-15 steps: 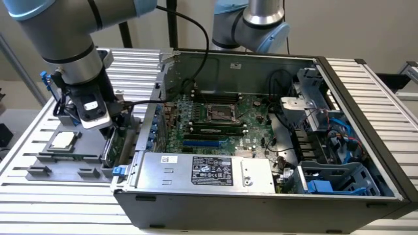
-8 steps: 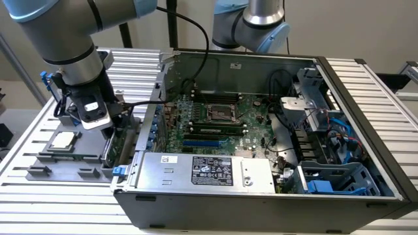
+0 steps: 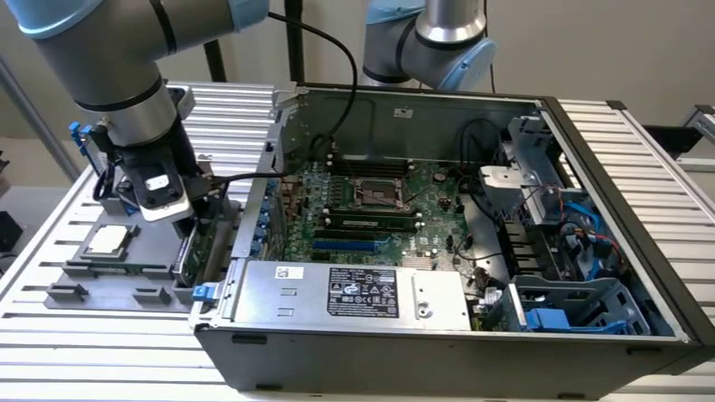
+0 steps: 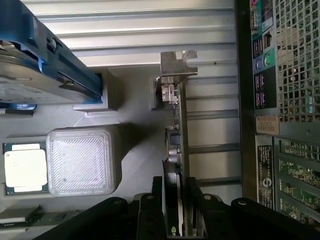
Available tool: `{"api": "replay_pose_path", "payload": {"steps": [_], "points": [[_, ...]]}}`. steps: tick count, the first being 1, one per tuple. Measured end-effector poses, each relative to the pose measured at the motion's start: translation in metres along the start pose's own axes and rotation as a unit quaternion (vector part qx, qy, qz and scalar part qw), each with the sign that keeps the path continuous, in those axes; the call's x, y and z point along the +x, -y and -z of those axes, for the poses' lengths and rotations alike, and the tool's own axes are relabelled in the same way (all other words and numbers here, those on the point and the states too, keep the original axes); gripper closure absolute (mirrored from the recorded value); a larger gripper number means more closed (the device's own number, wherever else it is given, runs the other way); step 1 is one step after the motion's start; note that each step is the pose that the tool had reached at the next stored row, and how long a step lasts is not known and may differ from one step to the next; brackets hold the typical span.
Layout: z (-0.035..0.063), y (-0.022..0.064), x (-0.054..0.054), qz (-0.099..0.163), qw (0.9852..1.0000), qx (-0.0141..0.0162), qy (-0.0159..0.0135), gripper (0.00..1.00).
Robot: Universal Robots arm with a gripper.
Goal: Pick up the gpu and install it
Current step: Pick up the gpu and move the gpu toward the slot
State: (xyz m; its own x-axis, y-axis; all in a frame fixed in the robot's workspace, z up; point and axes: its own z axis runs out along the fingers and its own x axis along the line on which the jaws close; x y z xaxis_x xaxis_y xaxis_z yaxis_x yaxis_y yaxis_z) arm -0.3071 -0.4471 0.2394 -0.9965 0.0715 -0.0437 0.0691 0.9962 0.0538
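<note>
Slatted table (image 3: 639, 155); gripper (image 4: 178, 184) open around upright gpu (image 4: 178, 117).

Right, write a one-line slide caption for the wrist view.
Gripper at the edge-on thin green gpu card with silver metal bracket, beside the grey computer case.

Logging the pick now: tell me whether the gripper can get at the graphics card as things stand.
Likely yes: the gripper is right at the card, which stands on edge outside the case, with nothing between them.
</note>
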Motion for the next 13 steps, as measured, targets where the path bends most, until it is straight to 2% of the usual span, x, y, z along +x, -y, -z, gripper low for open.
{"api": "replay_pose_path", "payload": {"steps": [5,6,13], "points": [[-0.0006,-0.0011,0.0001,0.000,1.0000,0.0004,-0.0001,0.00],[-0.0005,-0.0011,0.0001,0.000,1.0000,0.0005,-0.0001,1.00],[-0.0006,-0.0011,0.0001,0.000,1.0000,0.0006,0.0000,1.00]]}}
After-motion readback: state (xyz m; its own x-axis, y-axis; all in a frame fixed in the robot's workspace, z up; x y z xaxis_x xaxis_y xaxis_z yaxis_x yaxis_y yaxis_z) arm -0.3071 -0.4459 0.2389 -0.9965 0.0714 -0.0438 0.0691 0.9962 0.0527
